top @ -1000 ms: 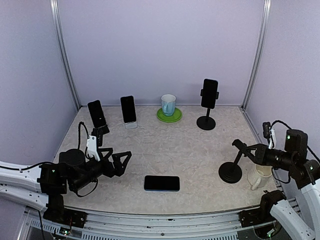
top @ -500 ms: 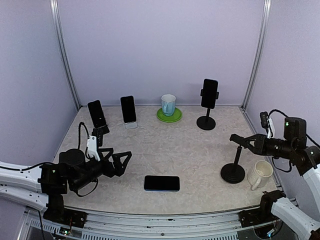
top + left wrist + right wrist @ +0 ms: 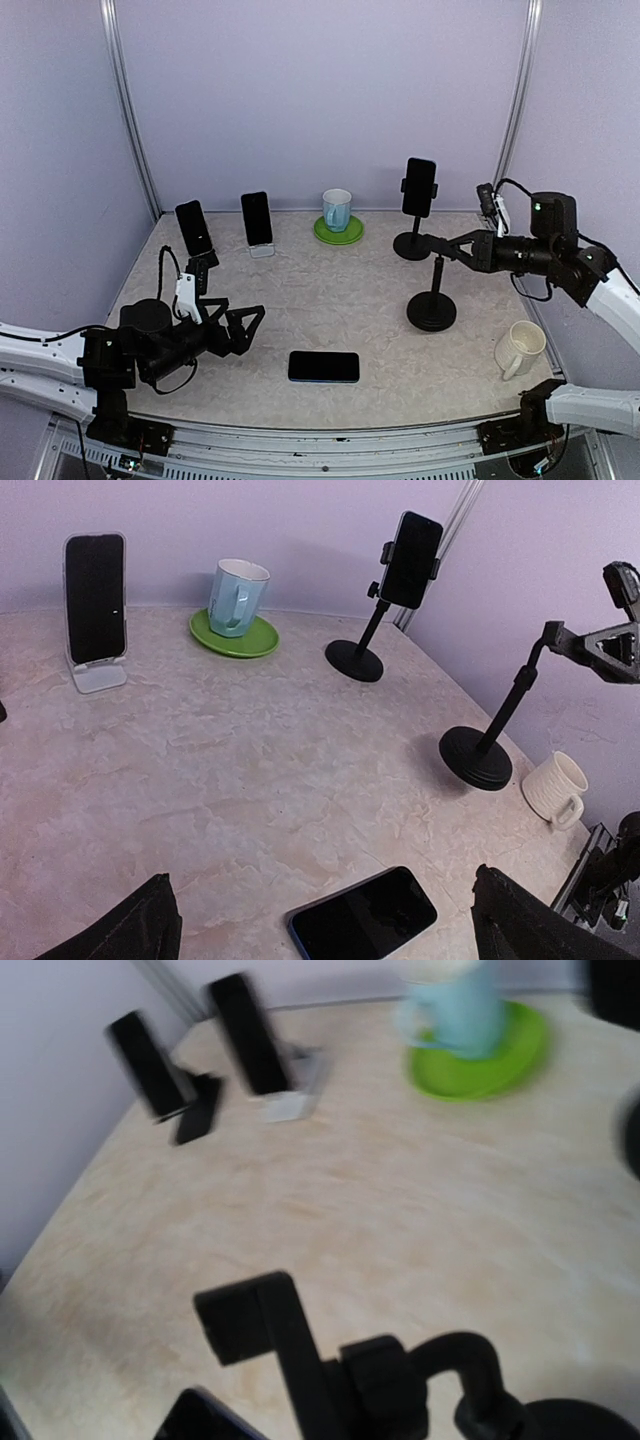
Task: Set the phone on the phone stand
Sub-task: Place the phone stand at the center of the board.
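Gripping is done by the right gripper (image 3: 441, 245), clenched on the head of the stand (image 3: 432, 312), base right of centre. Phone (image 3: 323, 366) is laid flat front-centre, apart from it; left gripper (image 3: 250, 328) is held wide open nearby.

A robotics lab cell — bare lilac walls (image 3: 320, 100), aluminium corner posts (image 3: 130, 110), a stone-patterned table (image 3: 330, 300).

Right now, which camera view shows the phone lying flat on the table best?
The top external view: the phone lies whole and unobstructed. The left wrist view shows it larger but at the frame's bottom edge. The right wrist view shows only a blurred dark corner, possibly the phone.
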`<state>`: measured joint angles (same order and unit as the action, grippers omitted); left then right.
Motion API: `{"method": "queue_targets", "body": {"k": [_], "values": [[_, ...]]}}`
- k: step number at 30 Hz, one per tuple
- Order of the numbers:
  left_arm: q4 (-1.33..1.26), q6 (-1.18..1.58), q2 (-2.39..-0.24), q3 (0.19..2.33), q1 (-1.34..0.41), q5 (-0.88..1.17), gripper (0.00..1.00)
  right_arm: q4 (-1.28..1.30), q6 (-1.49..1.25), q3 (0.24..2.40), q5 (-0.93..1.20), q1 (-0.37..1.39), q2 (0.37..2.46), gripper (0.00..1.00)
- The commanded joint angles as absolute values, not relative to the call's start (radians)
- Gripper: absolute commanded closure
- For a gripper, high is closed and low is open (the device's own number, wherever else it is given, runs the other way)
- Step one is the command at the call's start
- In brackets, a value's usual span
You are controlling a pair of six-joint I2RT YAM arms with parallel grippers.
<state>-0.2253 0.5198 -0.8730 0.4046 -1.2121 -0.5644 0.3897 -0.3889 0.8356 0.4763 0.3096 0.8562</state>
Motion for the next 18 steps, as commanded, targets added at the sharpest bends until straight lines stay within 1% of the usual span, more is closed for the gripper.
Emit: {"method": "queue_targets", "body": {"k": [1, 5, 9, 18], "values": [[-0.261, 0.528, -0.888, 0.394, -1.212, -0.557, 0.01, 0.194, -0.324, 0.957, 0.41, 0.462, 0.984, 1.0], [-0.263, 0.526, -0.913, 0.4, -1.215, -0.553, 0.01, 0.128, -0.242, 1.048, 0.343, 0.549, 1.137, 1.0], [-0.248, 0.532, -0.923, 0.402, -1.219, -0.554, 0.01, 0.073, -0.199, 1.112, 0.346, 0.583, 1.242, 1.0], [-0.228, 0.549, -0.896, 0.381, -1.225, -0.567, 0.01, -0.009, -0.157, 1.097, 0.35, 0.597, 1.374, 1.0]]}}
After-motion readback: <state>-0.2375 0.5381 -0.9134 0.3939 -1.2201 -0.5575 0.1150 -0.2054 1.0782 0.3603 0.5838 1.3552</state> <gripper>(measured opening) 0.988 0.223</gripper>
